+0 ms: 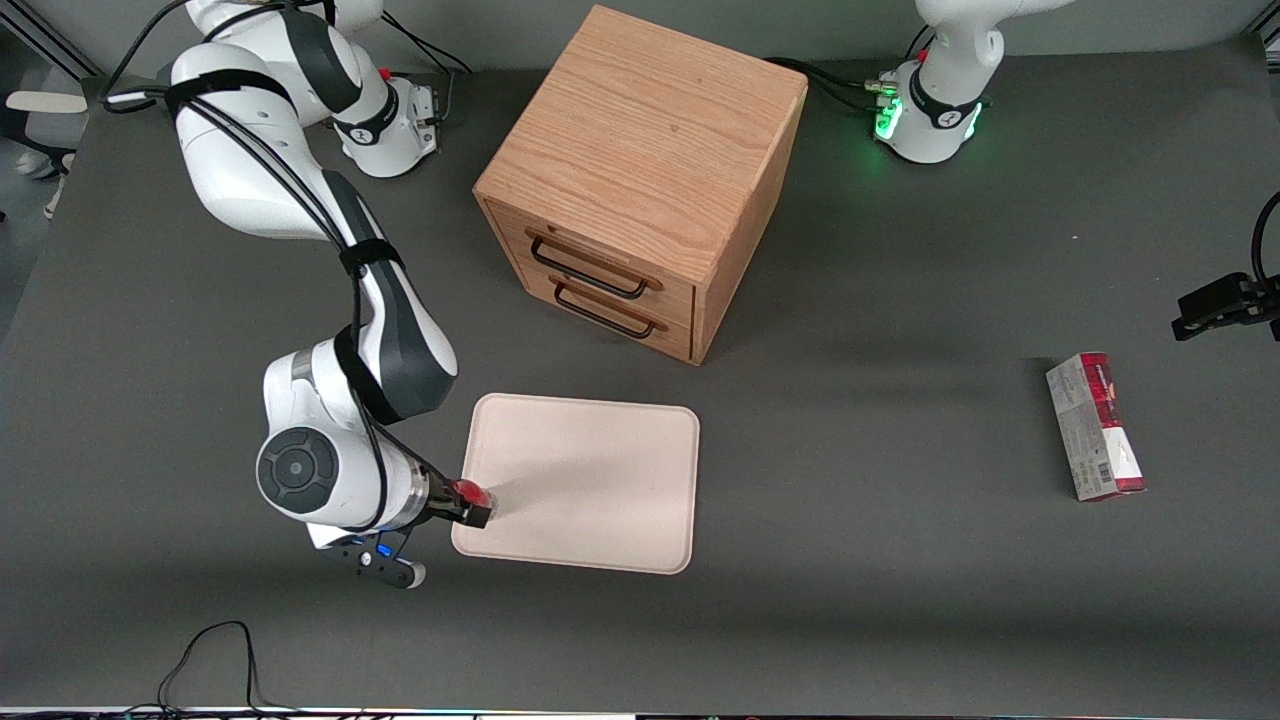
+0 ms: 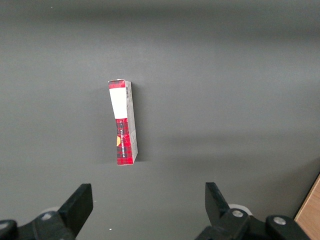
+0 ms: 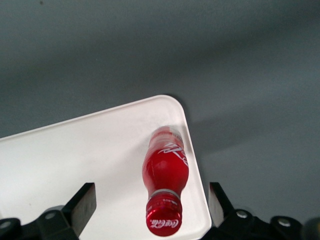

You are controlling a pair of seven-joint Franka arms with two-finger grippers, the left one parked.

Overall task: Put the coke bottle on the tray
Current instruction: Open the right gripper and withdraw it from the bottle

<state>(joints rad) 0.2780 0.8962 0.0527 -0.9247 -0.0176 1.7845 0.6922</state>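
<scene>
Pincer: the working arm's pincer [image 1: 478, 512] hangs over the tray [image 1: 600, 450] at the edge nearest the working arm, fingers spread wide, nothing between them.
Coke bottle: the coke bottle [image 3: 165, 172] stands upright on the tray, close to one rounded corner and just inside the low rim; from the wrist I look down on its red cap.
Risk: I'd judge the main danger is a finger [image 3: 82, 207] clipping the cap as the arm pulls away; standing so near the rim, the bottle could tip off onto the tabletop [image 1: 880, 560].
Count: one bottle, one tray, one wooden cabinet [image 1: 640, 180] with two drawers, one red-and-grey carton [image 1: 1093, 428] toward the parked arm's end.
</scene>
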